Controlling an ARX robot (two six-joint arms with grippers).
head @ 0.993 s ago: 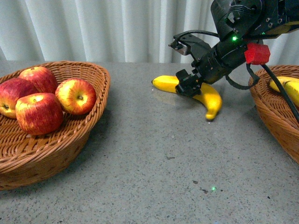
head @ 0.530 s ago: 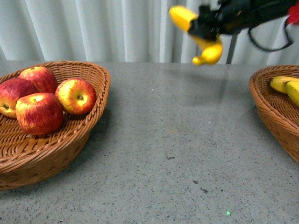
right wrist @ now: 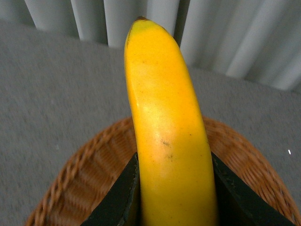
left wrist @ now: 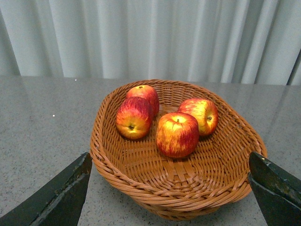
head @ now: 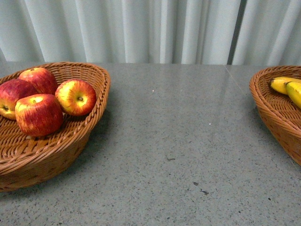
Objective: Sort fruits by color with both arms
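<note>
Several red-and-yellow apples (head: 75, 96) lie in a wicker basket (head: 56, 150) at the left. Neither arm shows in the front view. In the left wrist view my left gripper (left wrist: 169, 160) hangs open over that basket's near rim (left wrist: 178, 202), its fingers (left wrist: 61, 197) wide apart and holding nothing; the apples (left wrist: 178, 134) lie beyond them. My right gripper (right wrist: 175, 188) is shut on a yellow banana (right wrist: 164, 122), which hangs above a second wicker basket (right wrist: 80, 183). The front view shows that basket (head: 273, 113) at the right edge, with two bananas (head: 282, 84) in it.
Grey speckled tabletop (head: 178, 141) stretches between the two baskets. A pale pleated curtain (head: 155, 28) closes off the back.
My right arm has lifted the banana off the middle of the table, carried it up and to the right, and left the front view. The apples have not moved.
</note>
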